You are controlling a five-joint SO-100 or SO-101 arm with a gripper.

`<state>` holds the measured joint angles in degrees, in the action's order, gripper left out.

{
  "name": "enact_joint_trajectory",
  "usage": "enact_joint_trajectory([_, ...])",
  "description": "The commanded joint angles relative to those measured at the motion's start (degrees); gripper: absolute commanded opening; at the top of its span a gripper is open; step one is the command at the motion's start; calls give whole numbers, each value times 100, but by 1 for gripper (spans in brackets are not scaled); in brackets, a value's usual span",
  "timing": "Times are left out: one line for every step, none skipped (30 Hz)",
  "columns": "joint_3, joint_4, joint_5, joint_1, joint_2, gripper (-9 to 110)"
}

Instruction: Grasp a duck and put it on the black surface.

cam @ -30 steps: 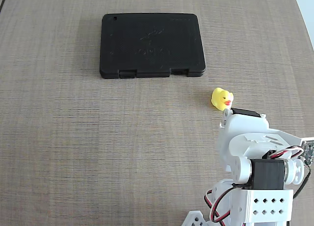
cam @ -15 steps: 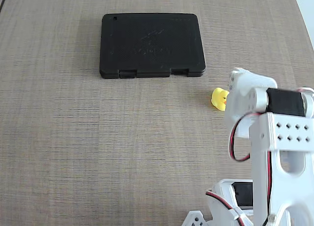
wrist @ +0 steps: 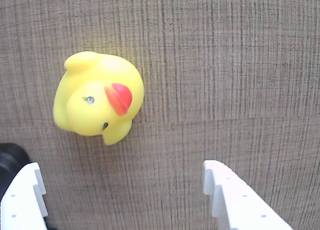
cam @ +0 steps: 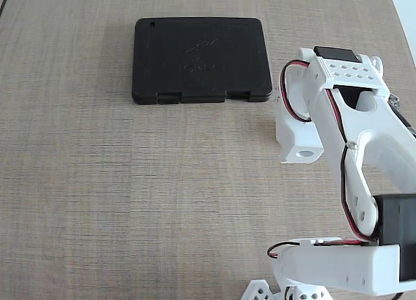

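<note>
Duck (wrist: 97, 96) sits on the counter (wrist: 225, 65) (wrist view), beyond the hand's (wrist: 122, 190) spread, empty fingers (wrist: 232, 195).

White arm (cam: 351, 150) folded at right of fixed view, elbow bent, reaching down over the table (cam: 130, 183). Wrist view: gripper (wrist: 120, 190) spread wide, empty, both fingers (wrist: 230, 195) above the table.

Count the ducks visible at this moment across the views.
1. The duck shows only in the wrist view, on the table ahead of the open gripper, toward the left finger. In the fixed view the arm hides it; another could be hidden there too.
</note>
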<state>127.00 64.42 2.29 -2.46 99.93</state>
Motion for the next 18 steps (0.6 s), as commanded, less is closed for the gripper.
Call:
enact_joint_trajectory([-325, -44, -9, -18, -510, 32])
enact_joint_trajectory([-369, -44, -9, -9, -563, 32])
enact_joint_trajectory([-413, -44, -9, -9, -606, 32])
enact_joint_trajectory([-466, -44, -9, -9, -642, 32])
enact_joint_trajectory([-527, -44, -9, 9, -677, 32])
enact_joint_trajectory([-589, -44, -9, 53, -703, 32])
enact_joint_trajectory([-650, -44, -18, 114, -738, 32])
enact_joint_trajectory([-721, -44, -35, 193, -773, 32])
enact_joint_trajectory([-782, -44, -35, 281, -809, 32])
enact_joint_trajectory([-826, -44, -35, 360, -853, 32])
enact_joint_trajectory([-879, -44, -35, 431, -896, 32])
enact_joint_trajectory([-914, -44, -44, 492, -949, 32])
enact_joint_trajectory([-940, -44, -44, 536, -1011, 32])
enact_joint_trajectory([-958, -44, -44, 580, -1063, 32])
enact_joint_trajectory([-984, -44, -44, 606, -1107, 32])
enact_joint_trajectory([-984, -44, -44, 615, -1125, 32])
enact_joint_trajectory([-984, -44, -44, 615, -1151, 32])
enact_joint_trajectory([-976, -44, -44, 615, -1160, 32])
